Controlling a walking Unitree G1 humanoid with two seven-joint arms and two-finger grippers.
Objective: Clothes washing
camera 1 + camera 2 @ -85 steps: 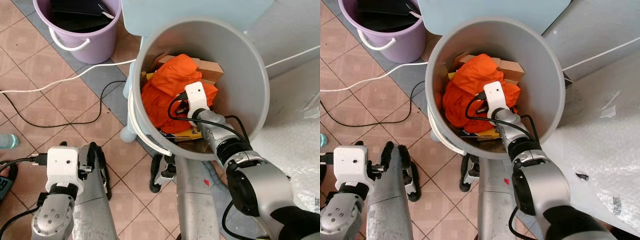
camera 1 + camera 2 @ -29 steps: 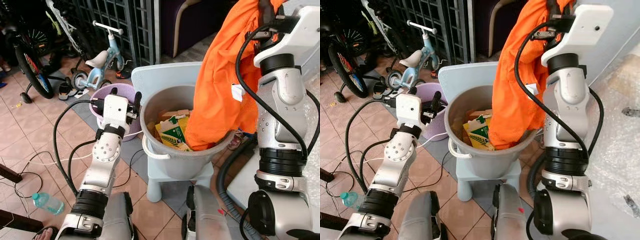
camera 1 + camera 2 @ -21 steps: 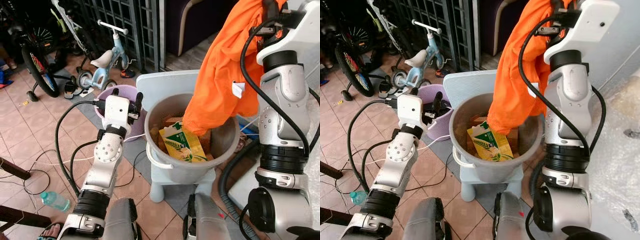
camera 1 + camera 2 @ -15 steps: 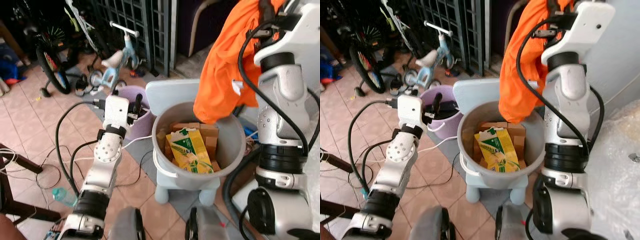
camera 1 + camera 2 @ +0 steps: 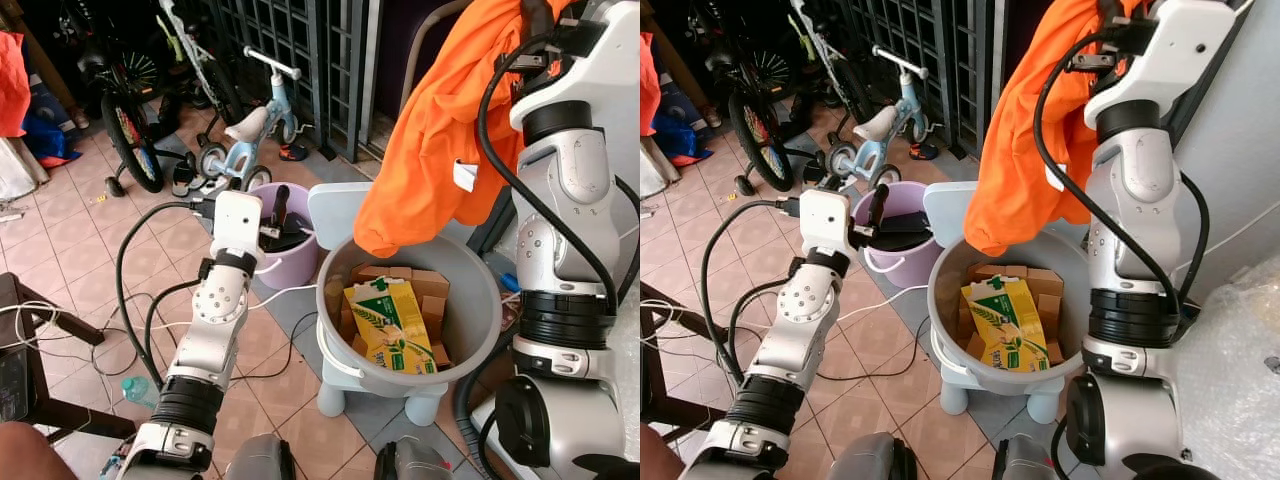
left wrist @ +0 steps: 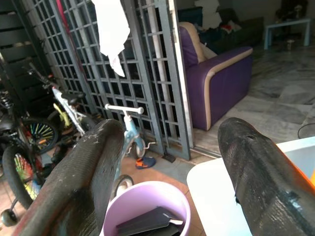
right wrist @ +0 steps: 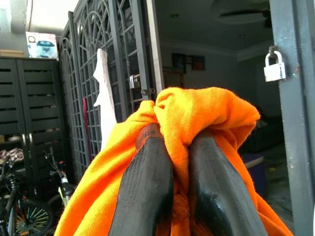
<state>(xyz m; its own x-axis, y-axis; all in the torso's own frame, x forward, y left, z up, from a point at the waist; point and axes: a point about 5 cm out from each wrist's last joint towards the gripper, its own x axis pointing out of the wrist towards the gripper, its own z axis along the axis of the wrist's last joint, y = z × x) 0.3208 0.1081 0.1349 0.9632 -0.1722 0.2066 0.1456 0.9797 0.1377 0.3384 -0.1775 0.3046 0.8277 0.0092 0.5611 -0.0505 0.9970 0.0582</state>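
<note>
My right gripper is held high, shut on a bunched fold of an orange garment. The cloth hangs down from it, its lower edge just above the rim of a grey bucket. That bucket stands on a light blue stool and holds a green and yellow carton and cardboard boxes. My left gripper is raised to the left of the grey bucket, open and holding nothing, above a purple bucket with dark items inside.
A black metal gate runs behind the buckets, with a child's balance bike and a bicycle in front of it. Cables and a plastic bottle lie on the tiled floor. A purple sofa sits beyond the gate.
My right gripper went from deep in the grey bucket to high up, and the orange garment rose with it until its hem cleared the rim. The camera tilted up and shifted.
</note>
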